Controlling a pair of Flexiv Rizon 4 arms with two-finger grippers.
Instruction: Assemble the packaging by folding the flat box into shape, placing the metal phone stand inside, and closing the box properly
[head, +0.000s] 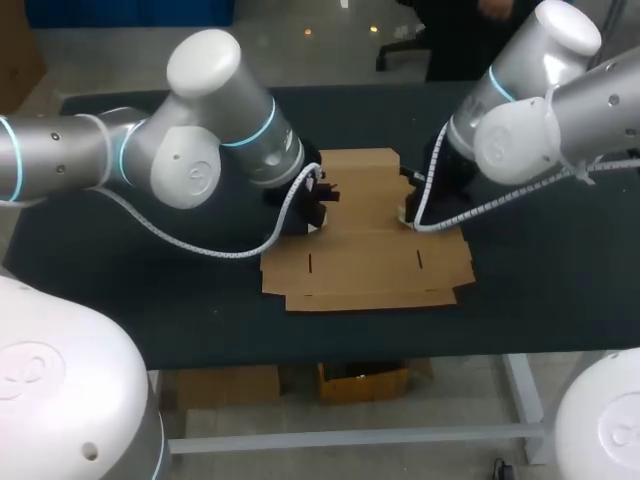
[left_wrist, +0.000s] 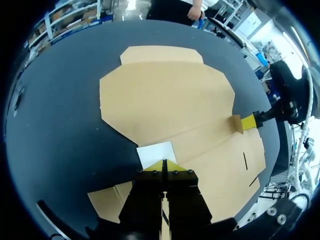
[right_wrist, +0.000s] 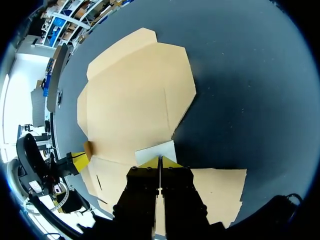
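Mid-table, the flat box (head: 365, 245) lies unfolded, pinned at both side edges.
Left gripper (left_wrist: 164, 164) and right gripper (right_wrist: 160, 161) each look pinched narrow on an edge; it's light, stiff card that creases easily, so grip by the fold lines.

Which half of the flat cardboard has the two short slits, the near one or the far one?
The near half of the flat box: both slits lie there; the far half shows none.

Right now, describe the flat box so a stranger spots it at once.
Find the dark table, then look between the left arm and right arm. The flat cardboard box lies there: a tan unfolded sheet, flaps and slits cut in it.
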